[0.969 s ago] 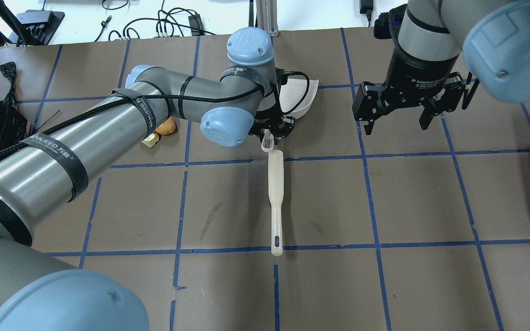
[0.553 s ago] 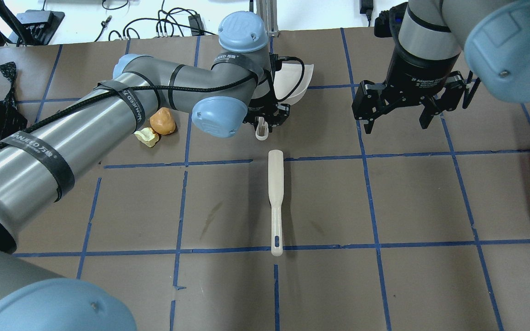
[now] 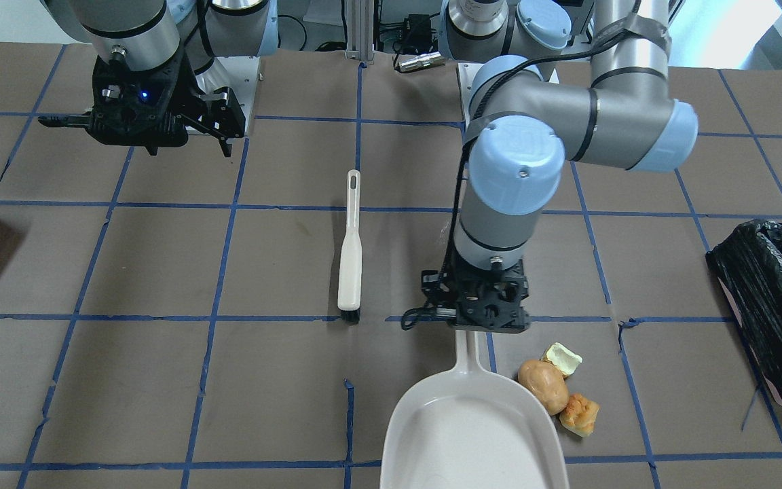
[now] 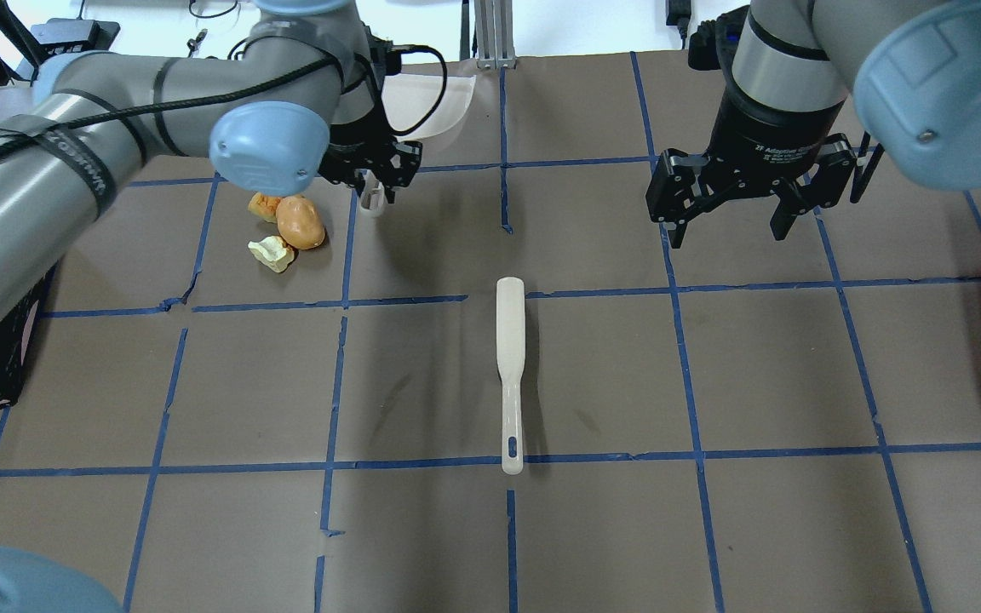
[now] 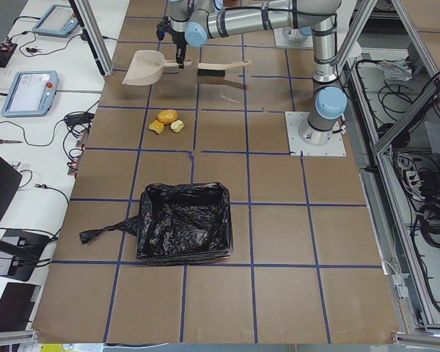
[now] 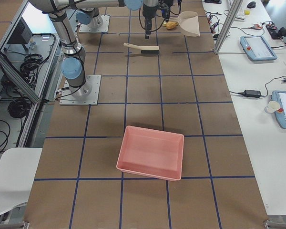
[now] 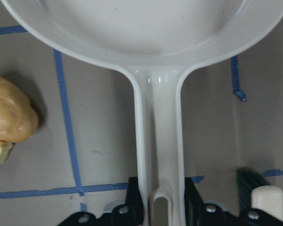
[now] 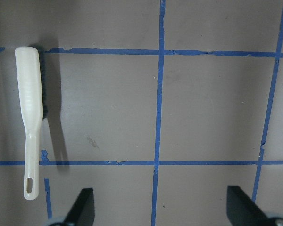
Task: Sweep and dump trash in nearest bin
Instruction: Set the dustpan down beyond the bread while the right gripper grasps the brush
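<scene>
tabletop [image 3: 160, 380] trash [image 3: 544, 388] sits beside dustpan [image 3: 472, 435], outside bin [image 3: 744, 285].

The dustpan [image 3: 472, 428] is smooth, glossy cream plastic. The brush [image 3: 349, 261] has a duller cream plastic handle and dark bristles. The surface [image 3: 160, 380] is matt brown paper taped in blue. A crinkled, glossy black plastic bag lines the bin [image 3: 747, 285]. The pink box [image 6: 151, 151] looks like smooth plastic.

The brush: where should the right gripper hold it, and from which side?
Take the brush by its narrow handle, from straight above, with the right gripper closing across its width. It lies flat, handle end toward the robot, with nothing close beside it.
</scene>
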Controlling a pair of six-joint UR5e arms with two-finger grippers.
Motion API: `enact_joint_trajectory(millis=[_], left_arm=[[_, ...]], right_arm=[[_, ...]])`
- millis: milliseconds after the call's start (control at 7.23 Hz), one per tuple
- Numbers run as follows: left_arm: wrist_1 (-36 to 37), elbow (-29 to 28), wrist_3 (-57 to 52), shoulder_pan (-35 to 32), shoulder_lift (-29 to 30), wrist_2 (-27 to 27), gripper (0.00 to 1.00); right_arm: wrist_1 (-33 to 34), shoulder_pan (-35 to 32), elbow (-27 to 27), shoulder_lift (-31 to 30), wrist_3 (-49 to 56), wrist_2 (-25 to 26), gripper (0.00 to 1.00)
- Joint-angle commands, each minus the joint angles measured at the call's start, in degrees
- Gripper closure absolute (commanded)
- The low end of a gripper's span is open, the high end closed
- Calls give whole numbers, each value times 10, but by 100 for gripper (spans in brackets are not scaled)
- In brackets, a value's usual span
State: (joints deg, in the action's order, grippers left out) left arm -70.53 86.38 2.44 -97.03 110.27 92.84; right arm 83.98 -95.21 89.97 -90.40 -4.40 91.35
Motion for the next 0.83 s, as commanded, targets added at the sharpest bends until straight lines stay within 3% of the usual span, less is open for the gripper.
enact_joint_trajectory(millis=[0,277,692], left_arm=[[-55,3,-98,86,-42,7,100],[-86,0,-193,157,-66,21,100],[-116,-2,-328,234,-82,87,100]], right_arm=[[2,-28,1,9,-37,-3,0],[39,-107,8,33,-121,-2,0],[75,-181,37,42,-216,-3,0]])
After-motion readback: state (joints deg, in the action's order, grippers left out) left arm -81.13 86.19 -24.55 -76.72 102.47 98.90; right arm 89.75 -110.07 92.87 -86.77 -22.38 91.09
